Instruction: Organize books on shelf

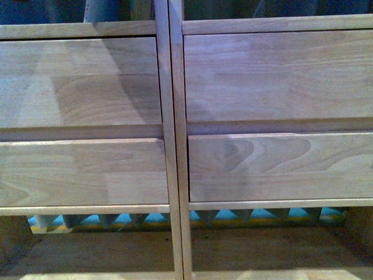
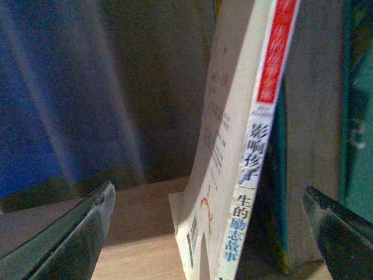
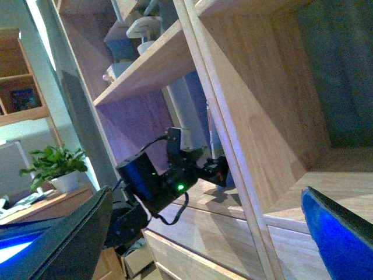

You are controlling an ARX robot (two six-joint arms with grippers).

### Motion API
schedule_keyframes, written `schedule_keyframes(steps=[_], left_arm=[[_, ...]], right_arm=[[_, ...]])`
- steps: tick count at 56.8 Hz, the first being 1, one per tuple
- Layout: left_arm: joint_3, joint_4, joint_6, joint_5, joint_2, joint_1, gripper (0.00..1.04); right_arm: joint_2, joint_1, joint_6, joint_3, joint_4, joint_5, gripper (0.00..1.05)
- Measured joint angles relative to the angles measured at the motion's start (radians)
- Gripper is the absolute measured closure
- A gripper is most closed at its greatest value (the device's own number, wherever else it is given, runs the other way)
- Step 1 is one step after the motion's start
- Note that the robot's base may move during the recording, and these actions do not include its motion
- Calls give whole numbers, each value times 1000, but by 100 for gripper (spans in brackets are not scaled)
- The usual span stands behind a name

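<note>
The light wood shelf [image 1: 81,81] fills the front view with its two columns of drawer fronts; neither arm shows there. In the left wrist view a pale book [image 2: 233,116] with a red band and dark print on its spine stands tilted on the shelf board [image 2: 140,233]. It leans toward a teal book [image 2: 281,163] and a wood panel [image 2: 312,116]. My left gripper [image 2: 208,192] is open, its fingers apart on either side of the pale book without touching it. My right gripper [image 3: 207,193] is open and empty in front of the shelf [image 3: 262,116], looking at the left arm [image 3: 157,181] reaching into a compartment.
Blue and yellow padding [image 1: 262,214] shows under the lowest drawers. White objects [image 3: 140,29] sit on an upper shelf board. A potted plant [image 3: 55,163] and a darker cabinet [image 3: 17,87] stand off to the side. The compartment beside the upright divider [image 3: 227,146] holds nothing that I can see.
</note>
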Motion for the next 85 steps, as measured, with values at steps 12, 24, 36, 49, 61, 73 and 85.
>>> schedule_keyframes(steps=[12,24,36,49,61,73,85], left_arm=[[-269,104,-11,-40,-226,-10,7],[-580,178,-18,-68,-525,-15,7],[-873,82,-126,-49,-902,-17,7],[-945,-10,-206,-77,-1053,-29,10],[-1031,-406,-223,-158,-1161,8,45],[-1216,-333,-224,-102,-1267,67,79],[-1352,-294,-228,-8,-1355,140,102]], right_arm=[[0,0,0,0,0,0,7],[0,0,0,0,0,0,7],[0,0,0,0,0,0,7],[0,0,0,0,0,0,7],[-113,114,-382,35,-578,573,28],[-261,130,-693,-237,-643,757,60],[-364,134,-748,-448,-553,753,95]])
